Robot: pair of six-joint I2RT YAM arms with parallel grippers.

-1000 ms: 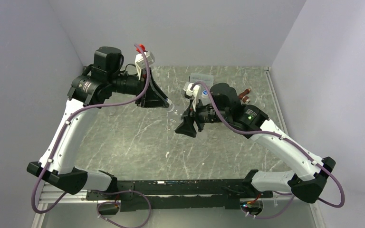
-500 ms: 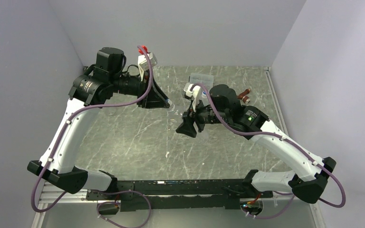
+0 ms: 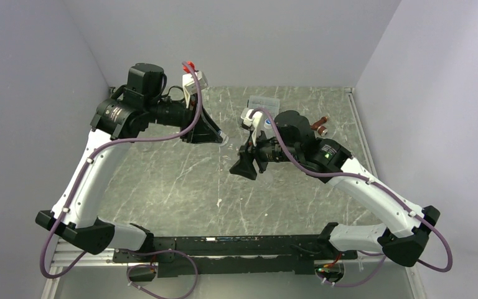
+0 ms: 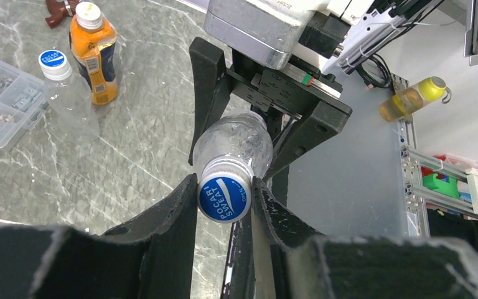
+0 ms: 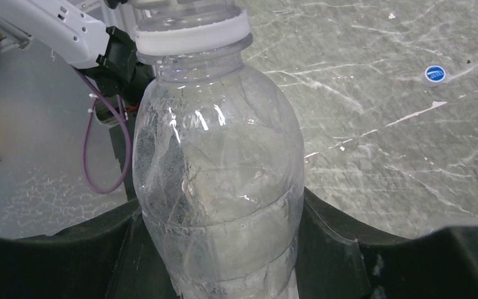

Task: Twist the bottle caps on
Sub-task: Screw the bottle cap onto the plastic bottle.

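Note:
A clear bottle is held off the table between my two grippers. My right gripper is shut on the bottle's body, one finger on each side. My left gripper is shut on a blue cap marked "Pocari Sweat", which sits on this bottle's neck. In the top view the left gripper and right gripper face each other above the table's middle. A loose blue cap lies flat on the table.
An orange bottle with a white cap and a clear bottle with a blue cap stand beside a flat clear plastic box. A brown wooden gavel lies behind the right arm. Walls close the table at the back and sides.
My left wrist has turned and shifted slightly to the right while gripping the cap. The right arm and the bottle have stayed almost still.

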